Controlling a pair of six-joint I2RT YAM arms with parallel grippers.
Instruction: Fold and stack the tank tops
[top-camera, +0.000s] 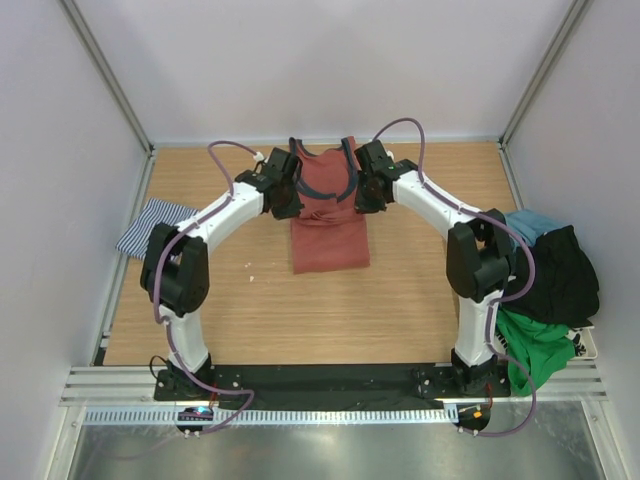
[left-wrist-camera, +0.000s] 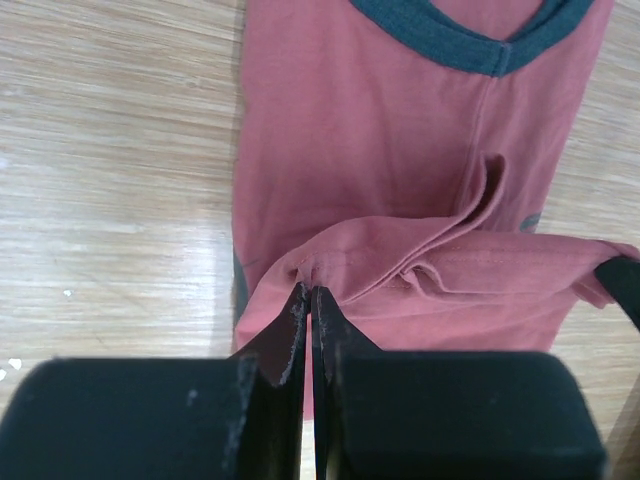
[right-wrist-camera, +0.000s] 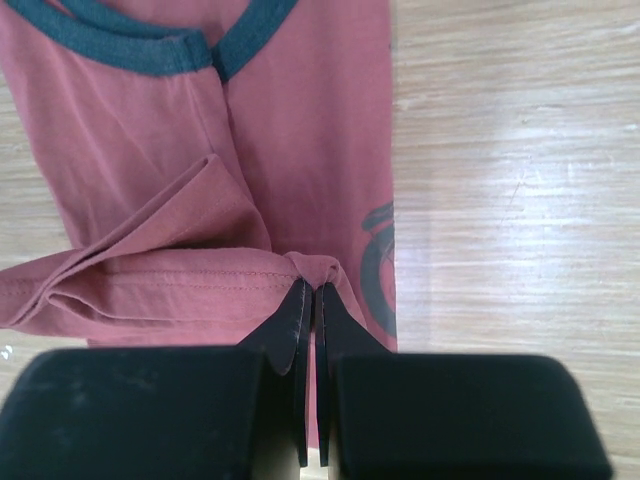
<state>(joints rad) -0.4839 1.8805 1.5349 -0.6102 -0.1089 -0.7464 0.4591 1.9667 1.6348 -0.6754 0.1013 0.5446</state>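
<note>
Now I am pinching the red top (top-camera: 330, 240), which is lying flat at the middle of the table (top-camera: 400, 310), towards its far side. My left jaws are closing tight on one end of a stitched edge and my right jaws on the other. Between them the soft, thin cloth is sagging in loose layered folds over the flat body. Dark grey-blue trim (left-wrist-camera: 470, 50) is curving round the neckline, thicker than the rust cloth. The striped top (top-camera: 157, 224), navy and white, is lying folded at the left edge of the pale wood-grain table.
</note>
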